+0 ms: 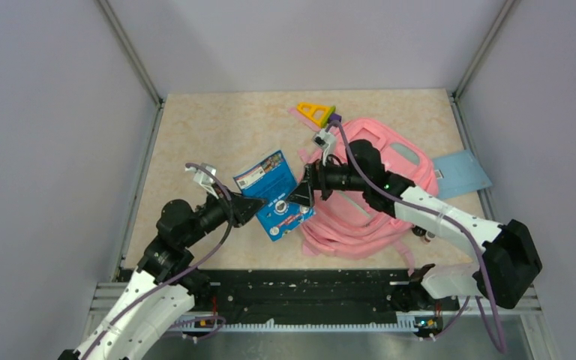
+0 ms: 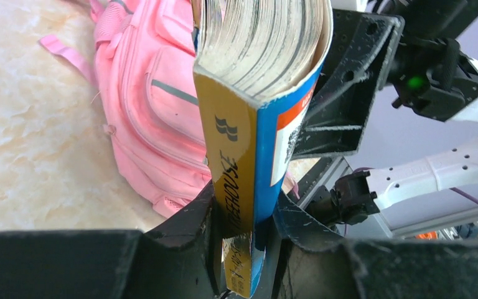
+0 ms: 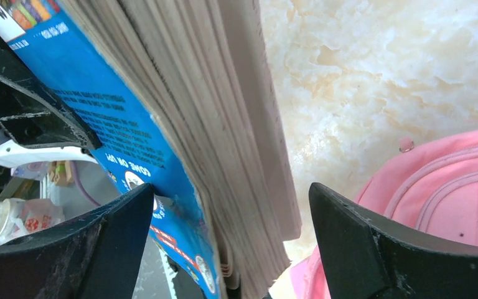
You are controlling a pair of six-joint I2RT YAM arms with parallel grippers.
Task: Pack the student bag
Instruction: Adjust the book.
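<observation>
Top external view: blue book (image 1: 274, 193) was clamped by left gripper (image 1: 249, 210) at frame centre; right gripper (image 1: 301, 195) was spread wide around it, ungripped. Centre-right, student bag (image 1: 345, 225) was laid. Book judged unpacked; yellow triangle (image 1: 315, 112), blue sheet (image 1: 461, 172) were left outside.

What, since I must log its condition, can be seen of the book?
The book is a thick paperback with a blue printed cover bearing a barcode, a yellow spine with dark lettering, and yellowed, worn page edges. It is held closed and tilted above the table, just left of the bag. The left tool is shut on one end at the spine. The right tool straddles the opposite edge with its jaws open.
</observation>
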